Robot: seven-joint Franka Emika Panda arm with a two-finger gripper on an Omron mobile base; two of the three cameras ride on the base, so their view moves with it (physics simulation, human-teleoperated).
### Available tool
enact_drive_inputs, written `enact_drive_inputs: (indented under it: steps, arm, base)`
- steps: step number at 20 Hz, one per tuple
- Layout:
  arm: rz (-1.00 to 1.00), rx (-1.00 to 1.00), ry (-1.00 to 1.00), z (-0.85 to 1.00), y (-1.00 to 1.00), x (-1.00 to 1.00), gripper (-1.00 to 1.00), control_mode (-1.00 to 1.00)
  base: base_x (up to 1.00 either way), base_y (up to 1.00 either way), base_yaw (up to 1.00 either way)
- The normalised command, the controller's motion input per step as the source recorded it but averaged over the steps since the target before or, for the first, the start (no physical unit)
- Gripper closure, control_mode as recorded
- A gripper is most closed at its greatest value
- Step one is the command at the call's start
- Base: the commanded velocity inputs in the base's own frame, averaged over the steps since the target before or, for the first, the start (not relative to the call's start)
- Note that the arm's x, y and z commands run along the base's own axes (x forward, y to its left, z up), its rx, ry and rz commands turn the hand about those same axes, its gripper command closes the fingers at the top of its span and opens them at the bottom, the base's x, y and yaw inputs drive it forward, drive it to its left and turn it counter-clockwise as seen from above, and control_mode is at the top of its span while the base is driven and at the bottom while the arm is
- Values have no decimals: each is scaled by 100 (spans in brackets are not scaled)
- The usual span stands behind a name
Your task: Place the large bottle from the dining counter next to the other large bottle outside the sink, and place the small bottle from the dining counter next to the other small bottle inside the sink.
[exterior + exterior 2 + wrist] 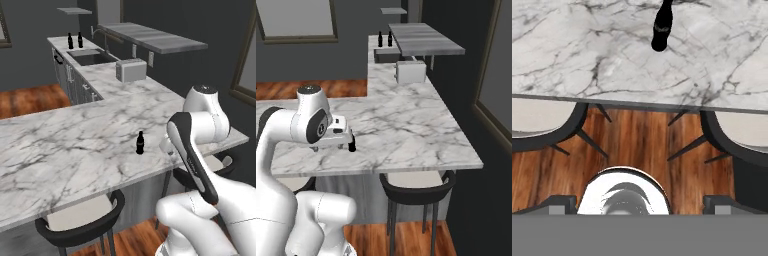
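Small black bottle [140,143]: stood upright on the dining counter [60,145], long axis vertical, neck pointed up, close to the counter's stool-side edge; seen in the right base view [353,144] just beside the robot's hand.
Label and writing: a pale band is made out on the bottle in the hand view [662,26]; no lettering can be read.
Gripper [637,202]: jaws are spread fully wide and nothing is held; the dark finger tips [558,204] are seen over the wood floor [639,145], off the counter's edge, apart from the bottle.
Stools: two black-framed seats [542,125] are tucked under the marble overhang.
Sink [92,58]: a dark basin is set in the far counter run, well apart from the small bottle.
Far bottles: two dark bottles [75,40] are stood upright beside the sink; their labels are too small to be read.
Toaster [131,70]: a white box is placed on the counter between sink and dining slab.
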Motion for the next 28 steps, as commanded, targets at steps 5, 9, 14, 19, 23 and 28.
enact_drive_inputs:
  steps: [5, 9, 14, 19, 23, 28]
  arm:
    - [-3, 0, 1, 0, 0, 39, -100, -100]
    - [-10, 0, 0, 0, 15, 44, -100, -100]
    - [-18, -1, 0, 0, 37, 56, -100, -100]
    - [-15, 0, 0, 0, 18, 47, -100, -100]
    - [-8, 0, 0, 0, 0, 47, -100, -100]
    - [0, 16, 0, 0, -20, 38, -100, -100]
  base:
    - [0, 0, 0]
    - [0, 0, 0]
    - [0, 0, 0]
    - [0, 0, 0]
    - [0, 0, 0]
    - [0, 0, 0]
